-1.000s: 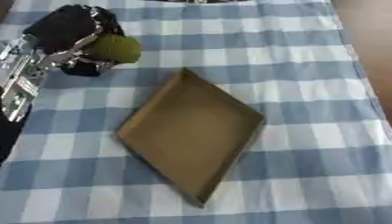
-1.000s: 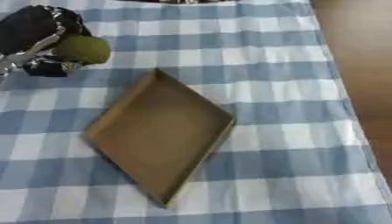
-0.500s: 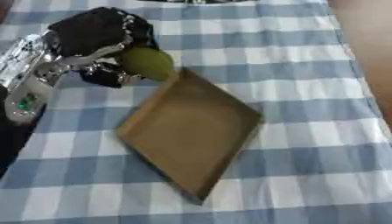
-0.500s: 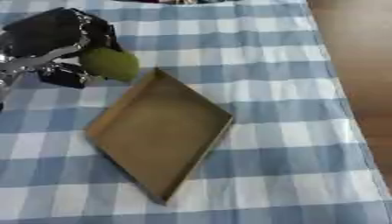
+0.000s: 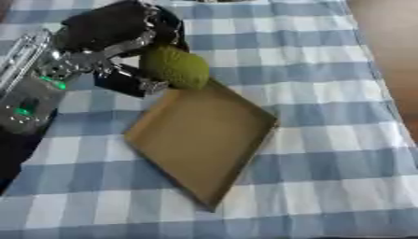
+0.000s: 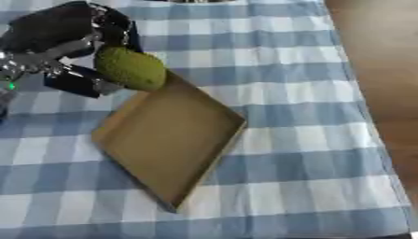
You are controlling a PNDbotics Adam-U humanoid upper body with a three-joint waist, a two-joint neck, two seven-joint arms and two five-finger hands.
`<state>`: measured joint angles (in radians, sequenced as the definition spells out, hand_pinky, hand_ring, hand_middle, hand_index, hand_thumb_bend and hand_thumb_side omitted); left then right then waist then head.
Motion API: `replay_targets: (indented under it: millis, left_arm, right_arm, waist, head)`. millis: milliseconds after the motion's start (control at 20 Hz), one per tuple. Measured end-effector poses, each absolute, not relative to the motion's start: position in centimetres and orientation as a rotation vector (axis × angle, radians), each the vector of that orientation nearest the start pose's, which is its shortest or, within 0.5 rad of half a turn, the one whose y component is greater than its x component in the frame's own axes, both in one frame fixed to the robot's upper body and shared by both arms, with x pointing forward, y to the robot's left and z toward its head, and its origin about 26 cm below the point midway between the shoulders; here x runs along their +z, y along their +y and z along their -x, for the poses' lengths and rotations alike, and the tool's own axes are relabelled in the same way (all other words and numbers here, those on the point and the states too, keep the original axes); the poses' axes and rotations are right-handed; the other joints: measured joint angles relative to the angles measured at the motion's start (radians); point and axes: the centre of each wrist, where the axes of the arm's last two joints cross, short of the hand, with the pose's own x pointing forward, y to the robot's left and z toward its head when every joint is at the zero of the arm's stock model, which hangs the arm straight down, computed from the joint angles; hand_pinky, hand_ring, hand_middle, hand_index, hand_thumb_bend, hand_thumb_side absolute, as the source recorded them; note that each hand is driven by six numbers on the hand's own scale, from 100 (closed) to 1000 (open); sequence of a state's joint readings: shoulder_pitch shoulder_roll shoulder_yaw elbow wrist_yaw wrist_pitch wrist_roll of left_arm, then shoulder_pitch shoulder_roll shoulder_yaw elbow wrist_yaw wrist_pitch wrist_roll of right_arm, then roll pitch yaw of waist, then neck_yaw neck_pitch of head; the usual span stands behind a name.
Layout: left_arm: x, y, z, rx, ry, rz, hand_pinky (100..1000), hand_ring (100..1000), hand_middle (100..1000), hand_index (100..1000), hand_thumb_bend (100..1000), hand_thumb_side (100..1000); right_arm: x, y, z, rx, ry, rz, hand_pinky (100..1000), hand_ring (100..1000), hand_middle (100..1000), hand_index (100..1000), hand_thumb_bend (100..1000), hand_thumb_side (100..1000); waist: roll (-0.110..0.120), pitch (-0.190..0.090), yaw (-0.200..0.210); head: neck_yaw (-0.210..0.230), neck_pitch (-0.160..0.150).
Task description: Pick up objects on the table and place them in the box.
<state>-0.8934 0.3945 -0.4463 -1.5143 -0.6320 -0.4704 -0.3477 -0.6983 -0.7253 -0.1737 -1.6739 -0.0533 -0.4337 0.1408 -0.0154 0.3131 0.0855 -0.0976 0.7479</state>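
Left eye view: your left hand [image 5: 114, 32] enters from the upper left, black with silver joints, its fingers [image 5: 130, 81] curled around a bumpy green, oval fruit [image 5: 175, 68]. The fruit is held at the far left corner of the box [image 5: 204, 140], overlapping that corner's rim; you cannot tell from these views whether it touches the cardboard. The box is a shallow, open brown cardboard tray, turned like a diamond, lying flat on the counter [image 5: 318, 116], with nothing visible inside it. The counter is covered by a blue and white checked cloth. A strip of brown floor [image 6: 375, 70] runs along the right edge. Your right hand does not show in either view.
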Motion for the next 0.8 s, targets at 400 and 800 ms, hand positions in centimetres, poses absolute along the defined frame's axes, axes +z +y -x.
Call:
replay_targets:
  millis: [400, 800]
  left_arm:
    - [21.0, 11.3, -39.9, 2.020, 2.487, 0.463, 458, 487, 521, 656, 100, 100]
    - [18.0, 9.5, -40.7, 1.965, 2.518, 0.547, 474, 497, 533, 670, 100, 100]
  right_arm:
    - [34.6, -35.4, -35.0, -0.957, 3.185, -0.623, 808, 733, 656, 796, 100, 470]
    - [34.8, -34.7, -35.2, -0.949, 3.196, -0.578, 809, 734, 654, 795, 100, 470]
  waist:
    - [0.001, 0.000, 0.005]
    - [0.000, 0.008, 0.002]
  head:
    - [-0.025, 0.007]
    - [-0.028, 0.006]
